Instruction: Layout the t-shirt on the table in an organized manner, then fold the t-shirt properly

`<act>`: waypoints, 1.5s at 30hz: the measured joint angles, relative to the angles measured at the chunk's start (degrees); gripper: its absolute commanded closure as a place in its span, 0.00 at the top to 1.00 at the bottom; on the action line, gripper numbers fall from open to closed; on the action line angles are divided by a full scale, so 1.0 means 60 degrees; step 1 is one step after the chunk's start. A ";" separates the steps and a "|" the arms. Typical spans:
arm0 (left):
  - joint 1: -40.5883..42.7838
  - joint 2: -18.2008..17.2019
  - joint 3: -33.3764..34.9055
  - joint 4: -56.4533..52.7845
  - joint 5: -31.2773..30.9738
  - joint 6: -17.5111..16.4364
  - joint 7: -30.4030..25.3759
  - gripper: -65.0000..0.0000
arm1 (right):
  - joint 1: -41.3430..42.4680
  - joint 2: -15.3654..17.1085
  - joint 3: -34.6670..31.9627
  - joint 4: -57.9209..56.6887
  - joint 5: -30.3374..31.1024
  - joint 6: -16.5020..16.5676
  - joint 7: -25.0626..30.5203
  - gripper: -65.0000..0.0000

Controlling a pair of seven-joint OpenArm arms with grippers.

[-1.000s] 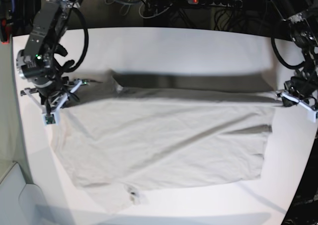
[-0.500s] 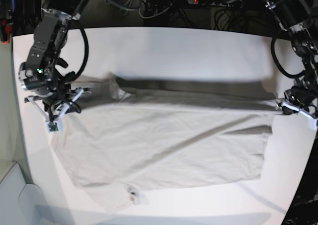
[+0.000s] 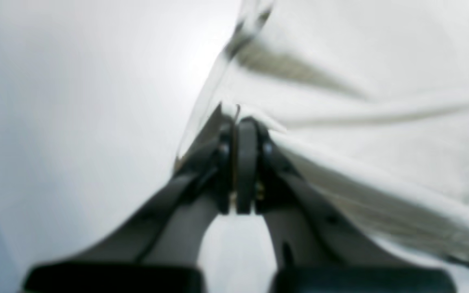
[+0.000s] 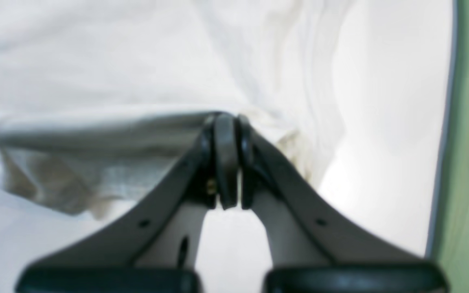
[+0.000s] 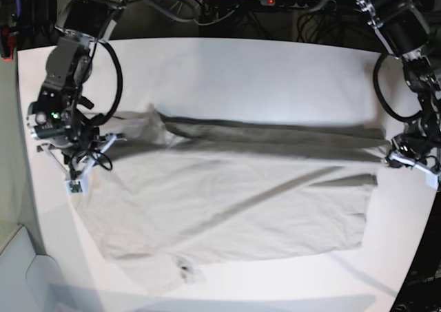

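The worktop (image 5: 241,71) carries the shirt (image 5: 234,202) spread across its middle, label toward 6 o'clock, its 12 o'clock edge doubled into a long band. The left gripper (image 3: 240,122) is clamped on cloth at 3 o'clock, the right gripper (image 4: 226,120) at 9. Laying out looks nearly done; proper folding remains.

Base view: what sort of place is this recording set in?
Probably a robotics lab bench, not a home. Two robot arms work a t-shirt on a plain white table, and cables and a power strip with a lit red switch crowd the dark area behind.
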 measured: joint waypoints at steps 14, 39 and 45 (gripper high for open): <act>0.0058 0.0004 -0.0011 -0.1220 0.0047 0.0000 -0.0834 0.00 | -0.0062 -0.0051 -0.0076 -0.0109 -0.0004 0.0000 -0.0033 0.00; -0.0393 0.0055 -0.0011 -0.2149 0.0860 0.0000 -0.1548 0.01 | -0.0091 -0.0029 -0.0346 -0.0109 0.0000 0.0000 -0.0033 0.00; -0.0393 0.0051 -0.0011 -0.2149 0.0863 0.0000 -0.1548 0.18 | -0.0095 -0.0029 -0.0346 -0.0109 0.0000 0.0000 -0.0033 0.00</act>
